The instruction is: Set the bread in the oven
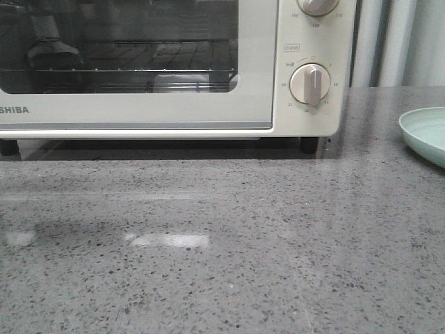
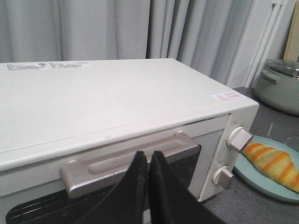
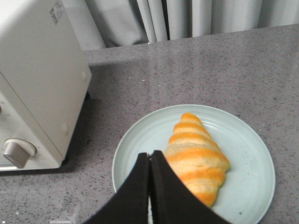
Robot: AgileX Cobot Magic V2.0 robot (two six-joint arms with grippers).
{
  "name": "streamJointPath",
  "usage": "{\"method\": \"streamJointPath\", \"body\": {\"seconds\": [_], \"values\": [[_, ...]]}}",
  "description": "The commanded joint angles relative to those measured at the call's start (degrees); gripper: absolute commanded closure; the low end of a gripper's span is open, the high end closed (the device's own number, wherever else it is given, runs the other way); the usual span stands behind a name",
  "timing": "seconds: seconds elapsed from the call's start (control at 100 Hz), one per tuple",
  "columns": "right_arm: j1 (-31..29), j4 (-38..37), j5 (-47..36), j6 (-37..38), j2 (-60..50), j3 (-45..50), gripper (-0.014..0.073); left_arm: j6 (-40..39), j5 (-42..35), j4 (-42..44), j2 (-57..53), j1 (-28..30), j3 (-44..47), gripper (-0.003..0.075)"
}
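Grey speckled stone forms the table (image 1: pixel 222 264), with pale grey curtains (image 2: pixel 117 28) hanging behind it. Your oven (image 1: pixel 174 69), cream-white, stands at the back of the table on black feet; its door is closed, and a wire rack (image 1: pixel 139 69) shows through the glass window. Two round dials (image 1: pixel 311 84) sit one above the other on the panel to the right of the door. Your left gripper (image 2: pixel 148 158) hangs above the front edge of the oven, just over the grey door handle (image 2: pixel 131 161), with its black fingers pressed together and nothing between them; you cannot tell from this view whether they touch the handle. Your bread (image 3: pixel 196 156), striped orange and cream, lies on a pale green plate (image 3: pixel 140 140) on the table to the right of the oven, well apart from its side wall. Your right gripper (image 3: pixel 150 161) hovers over the near part of that plate, just beside the bread, its fingers likewise closed and empty. A pale green lidded pot (image 2: pixel 280 84) stands farther back, beyond the plate.
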Motion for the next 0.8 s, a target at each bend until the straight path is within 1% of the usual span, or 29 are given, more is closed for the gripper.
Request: {"method": "streamJointPath", "body": {"seconds": [0.0,0.16,0.34,0.55,0.63,0.79], "values": [[0.07,0.53,-4.54,-0.81,0.62,-2.1,0.0664,-0.01,-4.42,-0.59,3.64,-0.52,-3.81,0.0741],[0.07,0.53,-3.96,-0.81,0.62,-2.1,0.0664,-0.55,-3.56,-0.77,9.68,-0.52,-7.56,0.0742],[0.07,0.63,-3.74,-0.81,0.62,-2.1,0.0664,-0.55,-3.73,-0.77,13.33,-0.31,-9.77,0.0741],[0.07,0.76,-2.25,-0.81,0.62,-2.1,0.0664,-0.55,-3.55,-0.77,15.74,-0.31,-9.88,0.0741],[0.07,0.75,-2.11,-0.81,0.62,-2.1,0.0664,-0.55,-3.79,1.0,17.55,-0.31,-9.88,0.0741],[0.07,0.75,-2.11,-0.81,0.62,-2.1,0.0664,-0.55,-0.64,1.18,21.3,-0.31,-9.88,0.0742]]}}
